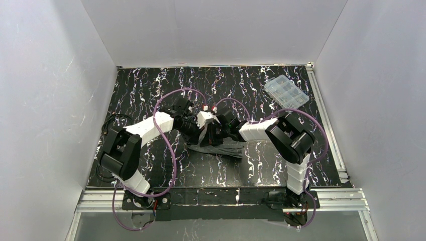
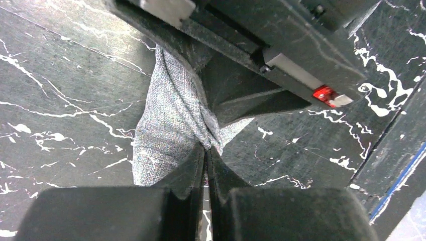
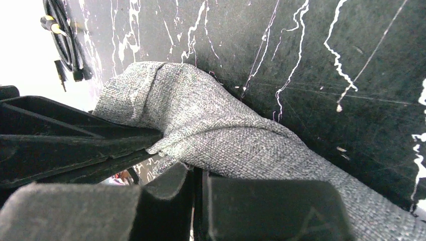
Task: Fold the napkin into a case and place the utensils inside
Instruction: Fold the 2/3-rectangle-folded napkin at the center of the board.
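Observation:
The napkin (image 1: 224, 149) is a dark grey woven cloth, bunched up and lifted at its middle, with its lower part lying on the marble table. My left gripper (image 1: 202, 133) is shut on a pinched fold of the napkin (image 2: 171, 120), with the cloth coming out at its tips (image 2: 206, 149). My right gripper (image 1: 217, 132) is shut on another fold of the napkin (image 3: 236, 135), gripping at its tips (image 3: 195, 169). The two grippers are nearly touching, tips facing each other. No pouch shape shows. The purple spoon and fork are out of view.
A clear plastic compartment box (image 1: 286, 92) lies at the back right of the black marble-pattern table (image 1: 150, 90). White walls enclose the table on three sides. Purple cables loop around both arms. The right gripper's body (image 2: 281, 45) fills the top of the left wrist view.

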Tool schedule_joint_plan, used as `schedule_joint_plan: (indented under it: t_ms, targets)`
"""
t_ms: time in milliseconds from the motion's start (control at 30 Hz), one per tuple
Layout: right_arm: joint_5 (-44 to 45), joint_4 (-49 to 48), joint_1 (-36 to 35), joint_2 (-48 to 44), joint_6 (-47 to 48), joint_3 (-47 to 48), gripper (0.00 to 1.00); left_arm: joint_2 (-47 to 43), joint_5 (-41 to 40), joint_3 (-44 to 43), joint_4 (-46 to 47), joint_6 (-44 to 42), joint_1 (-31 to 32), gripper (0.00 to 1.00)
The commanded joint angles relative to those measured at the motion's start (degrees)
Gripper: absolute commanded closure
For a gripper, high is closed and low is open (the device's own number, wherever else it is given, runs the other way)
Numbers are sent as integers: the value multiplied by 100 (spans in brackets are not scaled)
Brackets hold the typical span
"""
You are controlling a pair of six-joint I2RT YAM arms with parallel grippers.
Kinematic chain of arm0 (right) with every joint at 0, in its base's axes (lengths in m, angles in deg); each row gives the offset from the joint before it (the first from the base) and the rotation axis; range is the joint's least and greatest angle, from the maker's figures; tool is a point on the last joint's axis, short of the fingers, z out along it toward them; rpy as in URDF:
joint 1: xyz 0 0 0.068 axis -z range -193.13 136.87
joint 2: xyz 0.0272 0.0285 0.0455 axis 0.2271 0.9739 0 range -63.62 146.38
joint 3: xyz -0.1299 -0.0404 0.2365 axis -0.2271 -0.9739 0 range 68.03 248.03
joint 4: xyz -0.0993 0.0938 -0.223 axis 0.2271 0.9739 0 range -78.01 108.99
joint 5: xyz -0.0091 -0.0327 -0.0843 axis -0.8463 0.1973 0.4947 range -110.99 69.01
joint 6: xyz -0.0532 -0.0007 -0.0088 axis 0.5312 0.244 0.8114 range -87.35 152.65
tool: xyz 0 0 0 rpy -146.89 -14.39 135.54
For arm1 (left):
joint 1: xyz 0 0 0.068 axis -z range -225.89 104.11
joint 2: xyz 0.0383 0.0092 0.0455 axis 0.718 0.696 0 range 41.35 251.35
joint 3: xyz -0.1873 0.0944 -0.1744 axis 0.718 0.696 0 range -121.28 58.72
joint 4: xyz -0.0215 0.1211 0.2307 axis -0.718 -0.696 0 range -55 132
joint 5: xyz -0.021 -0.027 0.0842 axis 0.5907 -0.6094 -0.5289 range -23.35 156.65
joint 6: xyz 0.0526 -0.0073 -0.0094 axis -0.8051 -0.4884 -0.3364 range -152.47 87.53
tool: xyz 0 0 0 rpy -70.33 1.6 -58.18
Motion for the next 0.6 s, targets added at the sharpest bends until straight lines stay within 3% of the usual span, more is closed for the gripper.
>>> schedule_joint_plan:
  t_ms: [0, 333, 400, 567]
  targets:
    - [388, 498, 27, 352, 40, 47, 99, -289, 142, 192, -48, -123, -1, 100]
    - [137, 314, 30, 254, 48, 50, 98, -259, -567, 87, 359, -2, 4, 100]
    - [144, 197, 28, 133, 41, -44, 89, -236, -602, 142, 421, -34, -8, 100]
    - [139, -193, 28, -19, -141, -260, 84, -197, -595, 161, 447, -58, -10, 100]
